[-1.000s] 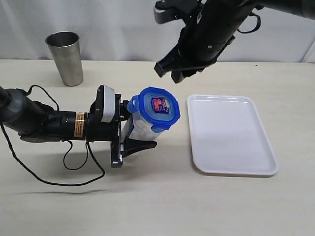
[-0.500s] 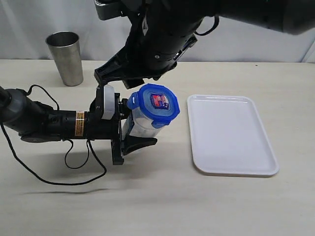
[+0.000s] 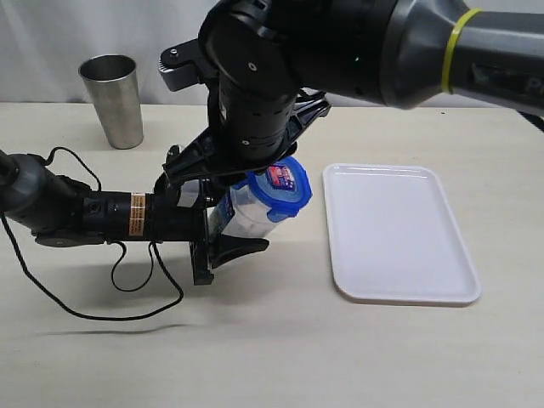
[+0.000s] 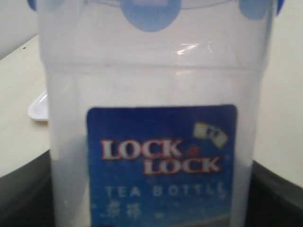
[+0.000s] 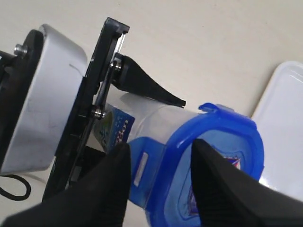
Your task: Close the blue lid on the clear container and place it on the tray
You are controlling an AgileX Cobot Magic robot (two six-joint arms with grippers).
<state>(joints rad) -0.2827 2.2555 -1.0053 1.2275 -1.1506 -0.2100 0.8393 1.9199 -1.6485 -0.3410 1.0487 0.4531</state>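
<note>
- The left fingers (image 3: 242, 249) are clamped on the clear container (image 3: 245, 217) and hold it tilted, lid end raised above the table (image 3: 340, 357) (one dark finger lies along its wall in the right wrist view).
- The blue lid (image 3: 285, 183) sits on the container's mouth, at the end away from the left fingers, with its red-and-blue sticker showing.
- The right fingers (image 5: 106, 189) are spread, one on each side of a lid flap; I cannot tell whether they touch it.
- The container's blue label (image 4: 161, 161), "LOCK & LOCK TEA BOTTLE", faces the left wrist camera.
- The white tray (image 3: 399, 272) lies flat beyond the lid from the left fingers, apart from both pairs.
- A steel cup (image 3: 115, 102) stands upright, well away from all the fingers.
</note>
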